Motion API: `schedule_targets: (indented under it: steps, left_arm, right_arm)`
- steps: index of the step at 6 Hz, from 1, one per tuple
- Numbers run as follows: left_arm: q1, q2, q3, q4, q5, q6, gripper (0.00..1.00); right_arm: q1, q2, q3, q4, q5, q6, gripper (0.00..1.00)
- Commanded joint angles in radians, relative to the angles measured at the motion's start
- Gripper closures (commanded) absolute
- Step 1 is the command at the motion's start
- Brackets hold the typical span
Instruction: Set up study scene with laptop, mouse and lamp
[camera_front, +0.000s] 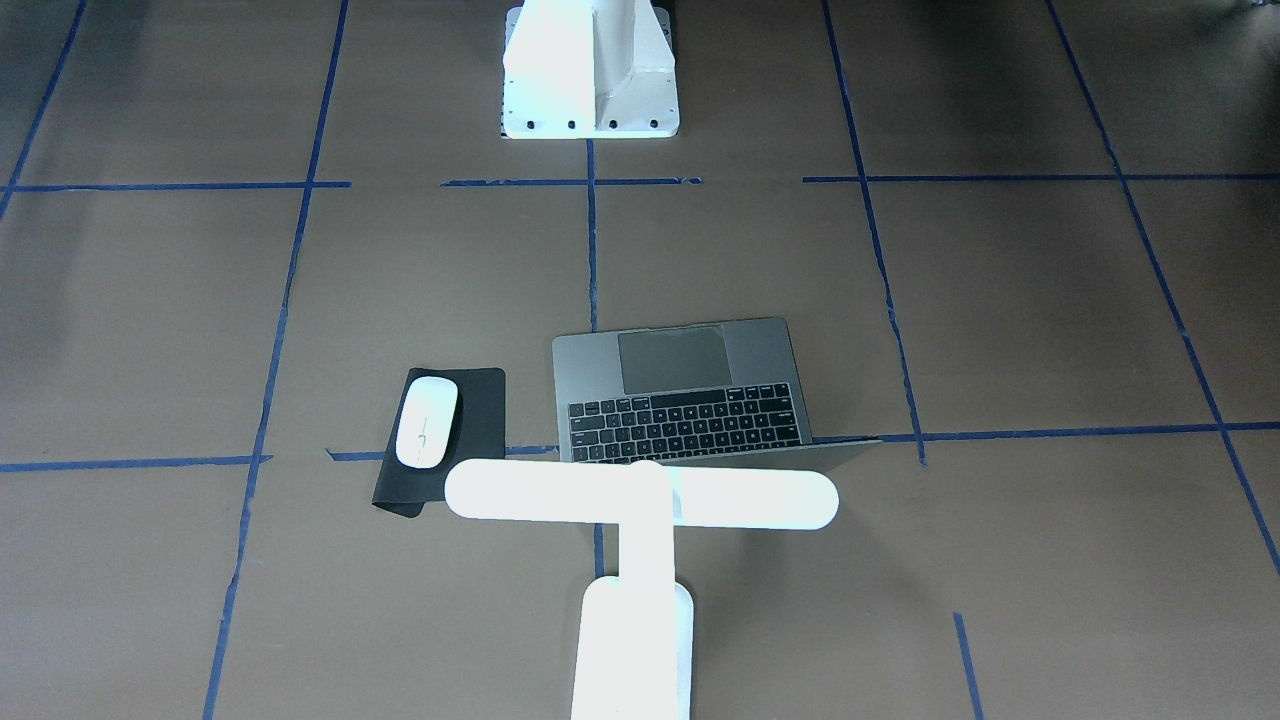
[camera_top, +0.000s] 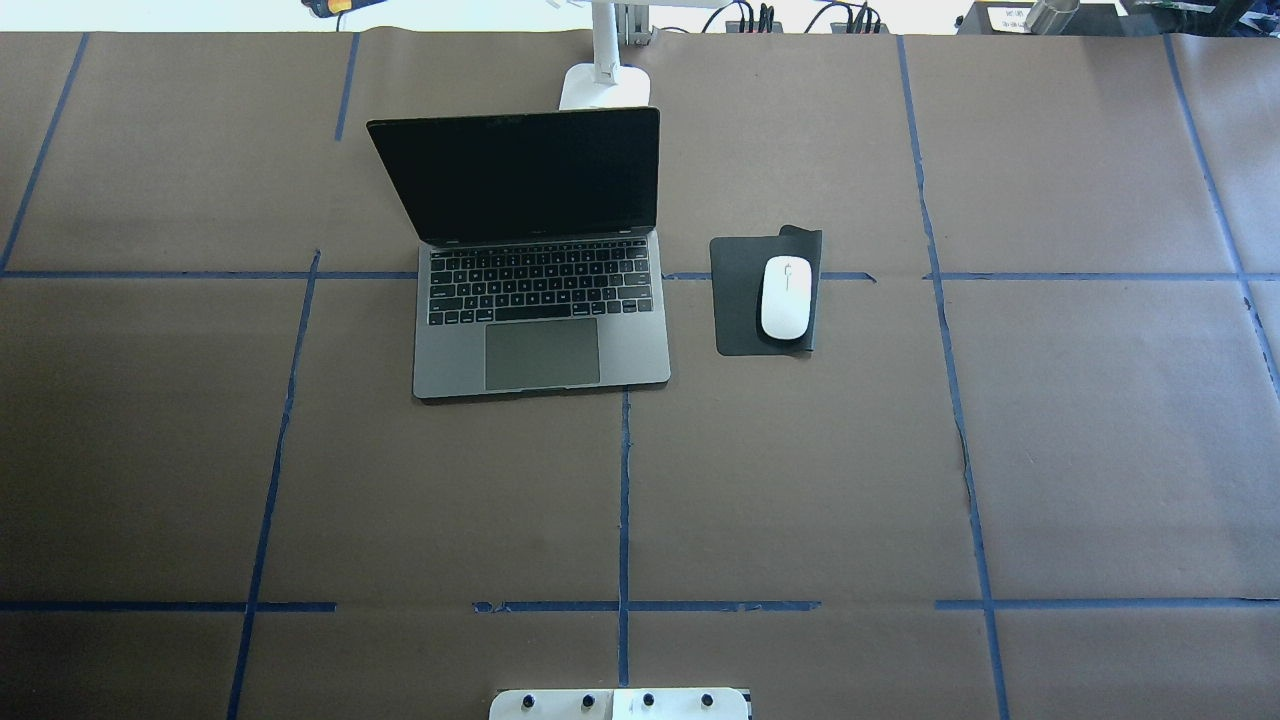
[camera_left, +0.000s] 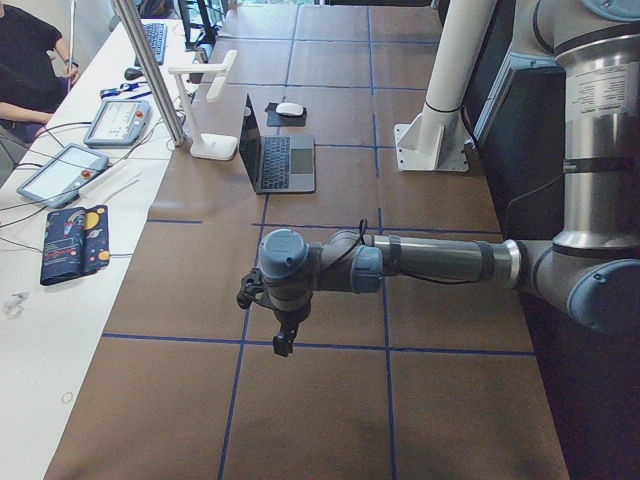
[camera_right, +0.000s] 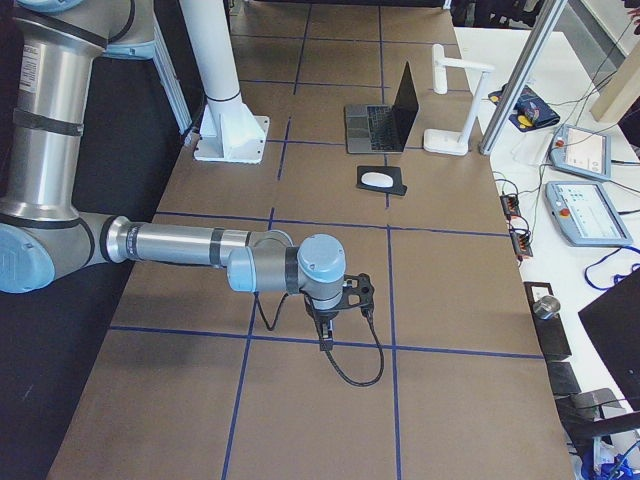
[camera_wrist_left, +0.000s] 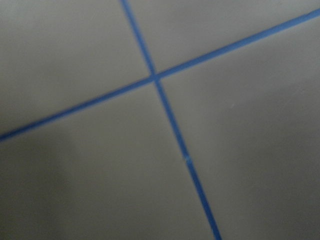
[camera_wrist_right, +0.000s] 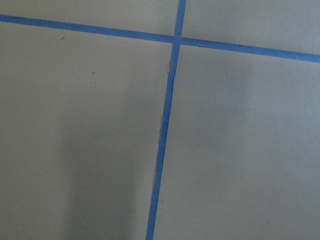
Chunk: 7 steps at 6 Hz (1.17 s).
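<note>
The open dark-grey laptop (camera_top: 540, 345) stands at the table's far middle, its black screen facing the robot. The white mouse (camera_top: 786, 297) lies on a black mat (camera_top: 738, 300) just right of it. The white T-shaped lamp (camera_front: 640, 495) stands behind the laptop's lid, its bar head over the lid's top edge. My left gripper (camera_left: 285, 340) hangs over the table's left end, far from all three. My right gripper (camera_right: 325, 335) hangs over the right end. Both show only in the side views, and both are open. Both wrist views show only brown paper and blue tape.
The white bolted pedestal (camera_front: 590, 70) stands at the robot's side of the table. Blue tape lines grid the brown paper. A side table beyond the lamp holds teach pendants (camera_right: 585, 215) and cables. A person (camera_left: 25, 50) sits at its far end.
</note>
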<state>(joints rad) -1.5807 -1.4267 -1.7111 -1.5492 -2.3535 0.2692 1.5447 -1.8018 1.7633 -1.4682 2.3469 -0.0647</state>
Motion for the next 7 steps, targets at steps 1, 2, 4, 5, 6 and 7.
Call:
schedule_targets:
  steps: [1, 2, 4, 5, 6, 7]
  left_arm:
    - [-0.022, 0.029, 0.04, 0.004, 0.029, -0.075, 0.0]
    - [-0.025, 0.022, 0.027, 0.009, 0.036, -0.076, 0.0]
    - [-0.016, 0.003, 0.034, 0.029, 0.052, -0.09, 0.0]
    - [-0.016, 0.023, 0.063, 0.028, 0.048, -0.087, 0.0]
    - [-0.016, 0.017, 0.054, 0.024, 0.046, -0.087, 0.0]
    - [-0.015, 0.017, 0.059, 0.024, 0.052, -0.081, 0.0]
  right_arm:
    - [0.0, 0.001, 0.001, 0.002, 0.002, 0.003, 0.0]
    - [0.0, 0.001, 0.001, 0.002, 0.003, 0.006, 0.0]
    - [0.0, 0.001, 0.001, 0.003, 0.006, 0.016, 0.0]
    - [0.0, 0.001, -0.001, 0.002, 0.003, 0.011, 0.0]
    - [0.0, -0.001, -0.002, 0.0, 0.003, 0.011, 0.0]
    - [0.0, -0.002, -0.007, 0.002, 0.005, 0.013, 0.0]
